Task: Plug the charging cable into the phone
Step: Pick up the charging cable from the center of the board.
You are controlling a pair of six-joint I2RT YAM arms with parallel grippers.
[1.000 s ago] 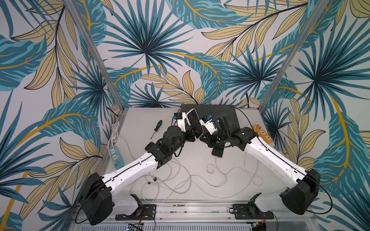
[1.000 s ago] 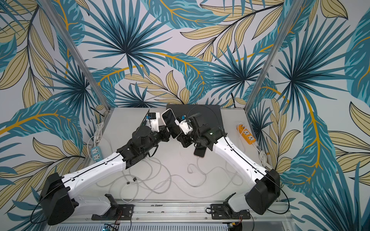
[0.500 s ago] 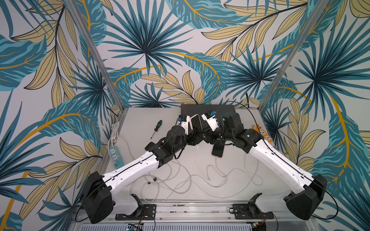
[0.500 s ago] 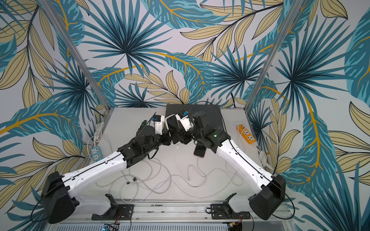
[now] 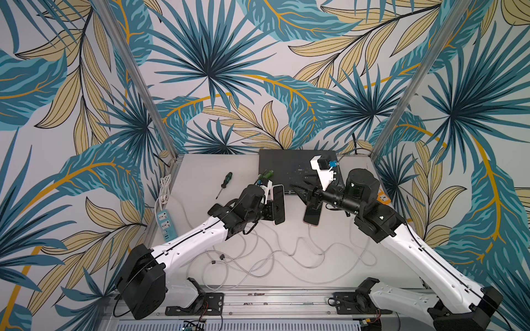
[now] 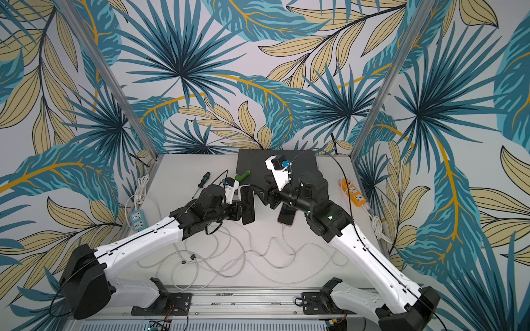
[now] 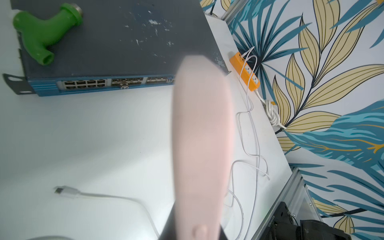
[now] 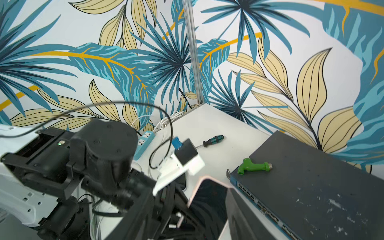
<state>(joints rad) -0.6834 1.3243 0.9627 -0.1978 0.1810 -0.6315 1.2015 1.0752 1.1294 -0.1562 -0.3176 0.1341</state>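
My left gripper [image 5: 272, 207] is shut on a phone [image 5: 278, 204] with a pink case and dark screen, holding it on edge above the table. The left wrist view shows its pink side [image 7: 202, 145] up close, and the right wrist view its screen [image 8: 209, 207]. The right gripper [image 5: 308, 197] stands open just to the phone's right, with nothing between its fingers [image 8: 241, 212]. The white charging cable [image 5: 272, 255] lies in loops on the table, its plug [image 7: 60, 190] free. A second phone [image 5: 312, 216] lies flat under the right gripper, and a cable runs to its near end.
A dark network switch [image 5: 286, 166] sits at the back with a green pipe fitting [image 5: 266, 174] on it. A screwdriver [image 5: 225, 182] and blue power strip [image 5: 165, 222] lie at the left. An orange power strip [image 6: 354, 195] runs along the right edge.
The right gripper has opened and drawn back to the right, away from the held phone. The left gripper has brought the phone lower and nearer.
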